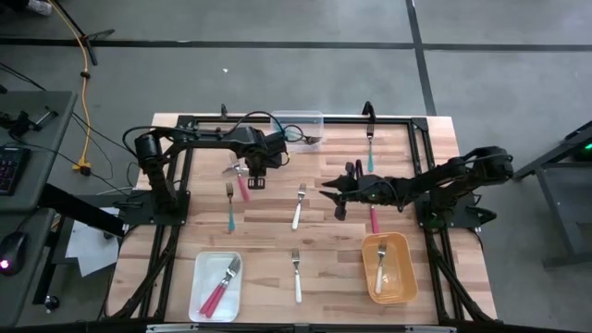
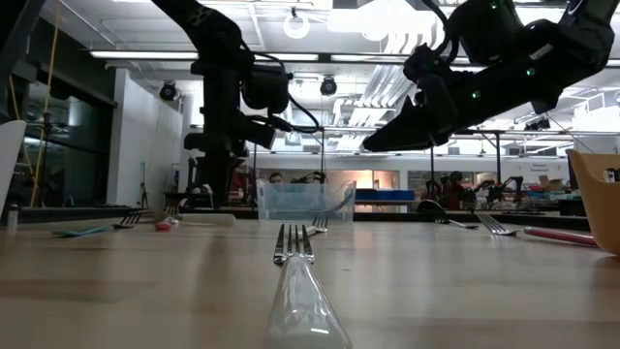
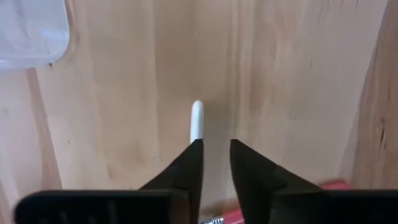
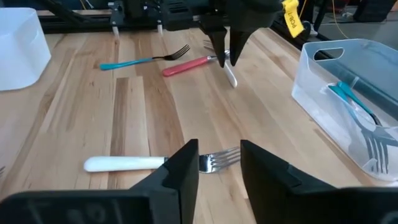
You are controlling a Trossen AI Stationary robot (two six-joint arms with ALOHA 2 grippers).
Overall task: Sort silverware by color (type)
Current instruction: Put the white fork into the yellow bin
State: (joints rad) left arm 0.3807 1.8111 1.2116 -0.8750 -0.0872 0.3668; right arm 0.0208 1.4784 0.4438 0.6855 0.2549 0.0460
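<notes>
While the left gripper hovers slightly parted over the white fork and pink fork crossed on the desk, drop straight, pinch only the white handle.

**Materials and finishes, sorting table**

Table: pale wood planks, smooth with a matt sheen, grain visible. Forks: bright metal heads; glossy plastic handles, as on the white fork, red fork and teal fork. Clear bin: translucent plastic, smooth. White tray and orange tray: opaque plastic. Fingers: matt black.
</notes>
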